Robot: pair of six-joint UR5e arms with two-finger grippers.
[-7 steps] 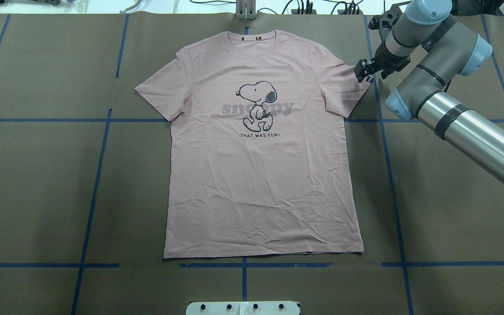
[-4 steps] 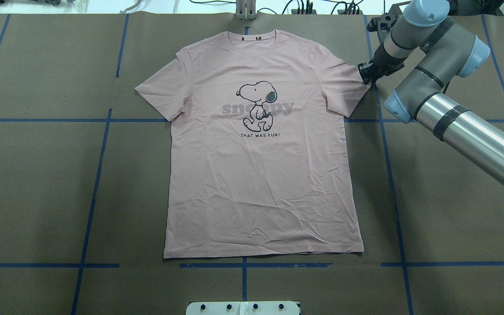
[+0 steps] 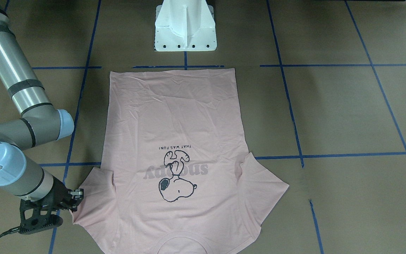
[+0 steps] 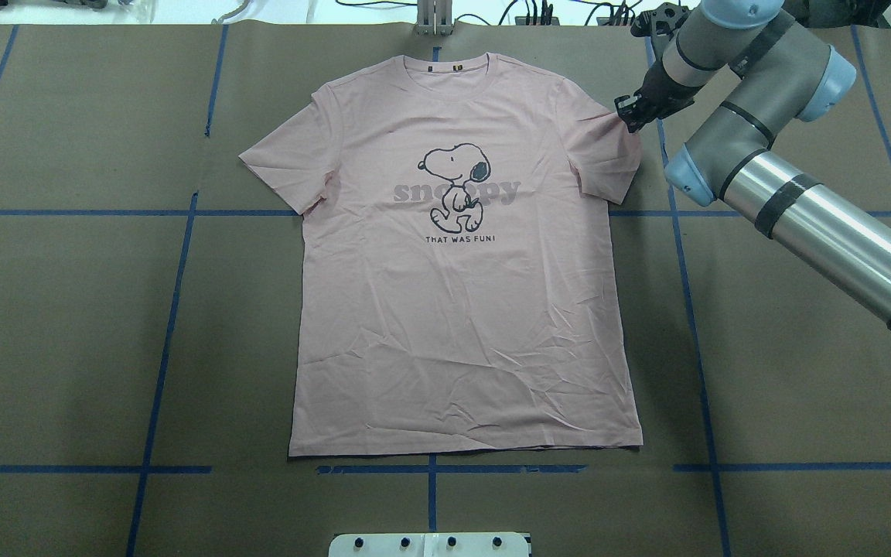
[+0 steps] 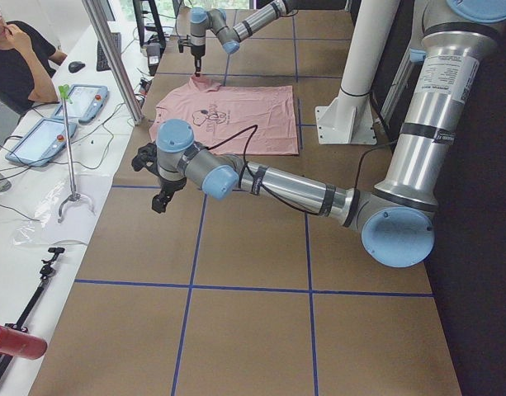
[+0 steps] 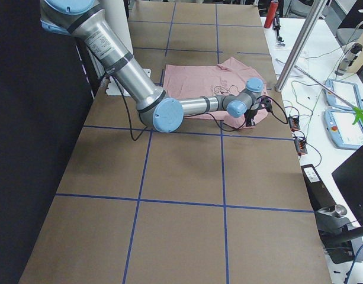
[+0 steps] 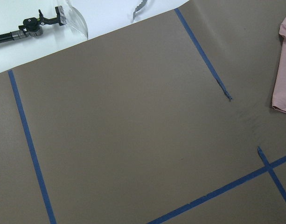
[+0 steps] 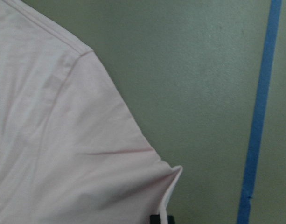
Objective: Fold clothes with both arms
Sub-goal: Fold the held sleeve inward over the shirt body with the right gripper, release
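The pale pink T-shirt (image 4: 461, 309) lies flat and print-up on the brown table, collar at the far edge; it also shows in the front view (image 3: 174, 116). My right gripper (image 4: 629, 120) is at the tip of the shirt's right-hand sleeve and looks shut on the sleeve hem. In the right wrist view the sleeve corner (image 8: 173, 179) curls up off the table. The front view shows the same gripper (image 3: 74, 200) at that sleeve. My left gripper (image 5: 160, 198) hovers over bare table far from the shirt. It is open.
The white pedestal base (image 3: 185, 28) stands near the shirt's hem. Blue tape lines (image 4: 693, 309) cross the table. A metal post (image 5: 112, 58), tablets and an operator (image 5: 13, 58) are at the far table edge. The left wrist view catches the other sleeve's edge (image 7: 285, 70).
My right gripper has moved left and toward the far edge, onto the sleeve. The sleeve tip has shifted inward with it and bunched slightly. The rest of the shirt has not moved.
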